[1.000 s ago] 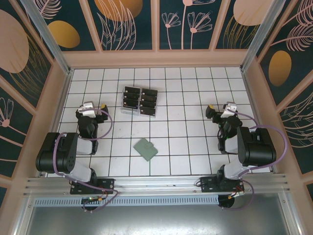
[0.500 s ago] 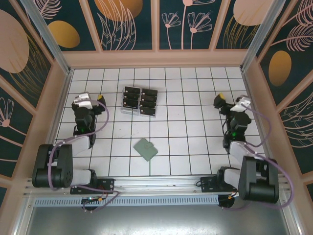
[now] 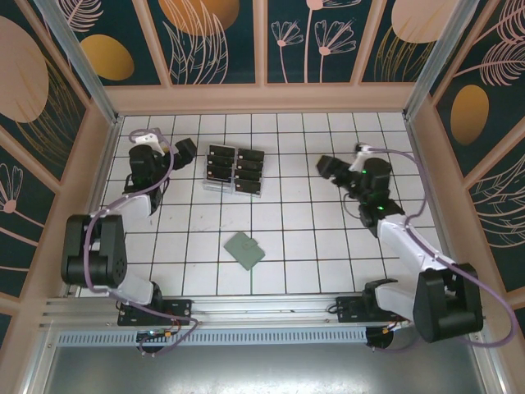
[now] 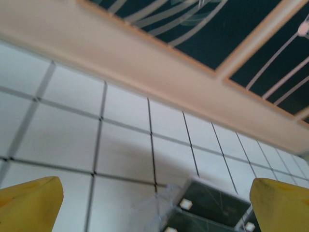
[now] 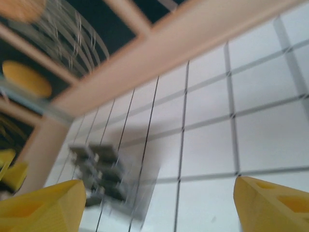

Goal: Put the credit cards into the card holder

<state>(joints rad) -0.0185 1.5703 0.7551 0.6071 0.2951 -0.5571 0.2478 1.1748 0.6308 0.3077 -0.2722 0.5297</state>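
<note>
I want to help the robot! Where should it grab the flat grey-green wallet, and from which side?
Probably from straight above, pinching a thin edge near one corner. The wallet lies flat on the tiled table, turned like a diamond, so nothing sticks up to hold. An edge is likely the only place to pinch, and the corners point out where they are easiest to reach.

We're looking into a lab-style robot test cell here: a white gridded tabletop (image 3: 312, 246) is sitting boxed in by peach-framed wall panels (image 3: 221, 41) printed with pale leaves and orange discs. An aluminium rail (image 3: 262, 316) is running along the near edge, and it's carrying the left arm (image 3: 92, 258) and the right arm (image 3: 447, 308), both bolted side by side.
</note>
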